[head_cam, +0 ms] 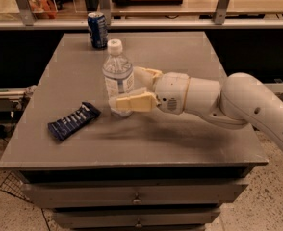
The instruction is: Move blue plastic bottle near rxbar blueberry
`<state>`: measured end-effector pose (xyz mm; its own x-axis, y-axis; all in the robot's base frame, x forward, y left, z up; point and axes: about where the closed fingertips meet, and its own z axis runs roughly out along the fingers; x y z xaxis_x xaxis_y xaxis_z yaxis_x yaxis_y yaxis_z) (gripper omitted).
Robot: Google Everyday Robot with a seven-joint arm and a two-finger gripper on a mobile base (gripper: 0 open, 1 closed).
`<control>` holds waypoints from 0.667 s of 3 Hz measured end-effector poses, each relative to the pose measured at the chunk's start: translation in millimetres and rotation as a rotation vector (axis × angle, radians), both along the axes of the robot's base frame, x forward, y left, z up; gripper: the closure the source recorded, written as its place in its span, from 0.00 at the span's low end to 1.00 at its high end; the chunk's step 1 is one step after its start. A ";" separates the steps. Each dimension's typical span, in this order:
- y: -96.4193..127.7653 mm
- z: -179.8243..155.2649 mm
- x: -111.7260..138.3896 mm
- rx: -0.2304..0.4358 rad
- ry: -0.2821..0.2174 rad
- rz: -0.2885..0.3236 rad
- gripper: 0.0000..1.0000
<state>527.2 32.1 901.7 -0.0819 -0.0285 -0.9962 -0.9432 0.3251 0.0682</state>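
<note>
The blue plastic bottle [118, 79], clear with a white cap and a pale label, stands upright on the grey table [180, 138] left of centre. The rxbar blueberry [74, 121], in a dark blue wrapper, lies flat a short way to the bottle's front left. My gripper [122, 87] reaches in from the right and straddles the bottle's lower half. Its near finger [132, 101] crosses in front of the bottle's base and the far finger [147, 74] is behind it. The fingers look fully spread, open around the bottle.
A blue soda can [97, 30] stands at the table's back left edge. My white arm [237, 102] stretches over the right half of the table. Drawers sit below the tabletop, and a shelf rail runs behind the table.
</note>
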 end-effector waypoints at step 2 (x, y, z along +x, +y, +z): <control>-28.6 11.3 9.7 -0.051 -0.031 -0.035 0.00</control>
